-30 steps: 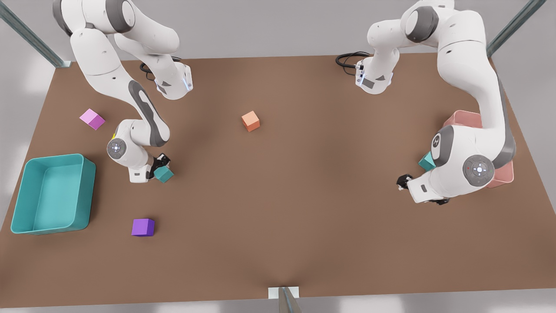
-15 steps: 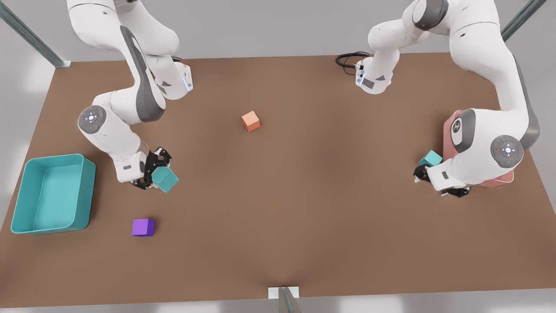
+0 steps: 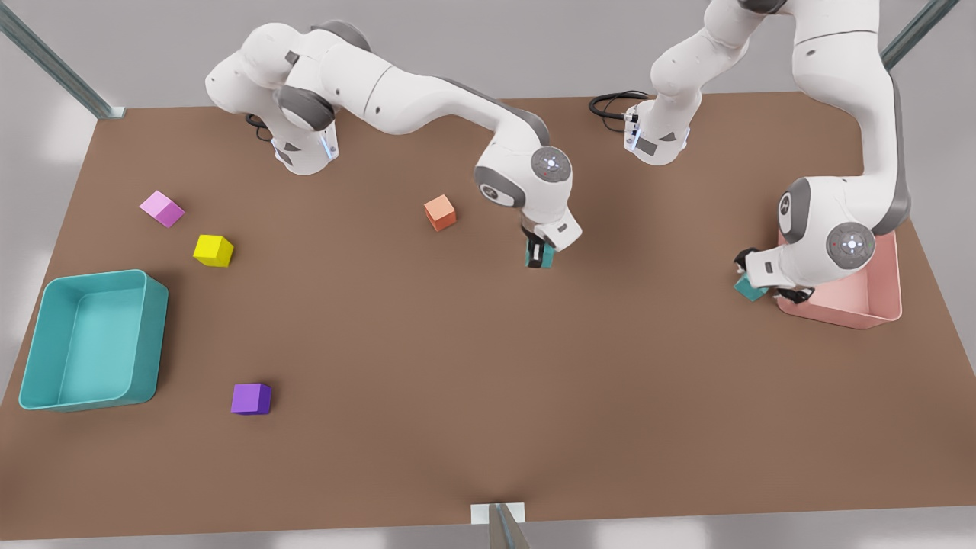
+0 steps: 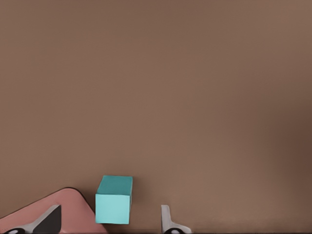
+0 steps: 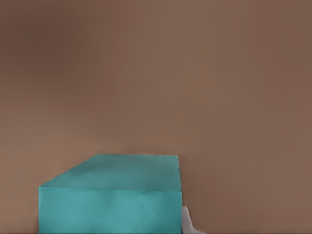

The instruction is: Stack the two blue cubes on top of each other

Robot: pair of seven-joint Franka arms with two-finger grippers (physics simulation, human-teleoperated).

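One blue cube (image 3: 538, 255) hangs near the table's middle in the front view, with my right gripper (image 3: 539, 252) shut on it. In the right wrist view this cube (image 5: 112, 195) looms close, with one fingertip (image 5: 187, 223) beside it. The other blue cube (image 3: 749, 288) rests on the table against the pink bin's corner, at the front view's right. My left gripper (image 3: 755, 276) stands open over it. In the left wrist view that cube (image 4: 114, 200) lies between the two spread fingers (image 4: 168, 219), touching neither.
A pink bin (image 3: 888, 305) stands right behind the left gripper. A teal bin (image 3: 46, 335) sits at the front view's left. Loose orange (image 3: 440, 212), yellow (image 3: 213, 250), pink (image 3: 162, 209) and purple (image 3: 251, 399) cubes lie on the brown table.
My right gripper carried its blue cube from the front view's left to the table's middle, uncovering the yellow cube. My left gripper shifted over the blue cube by the pink bin.
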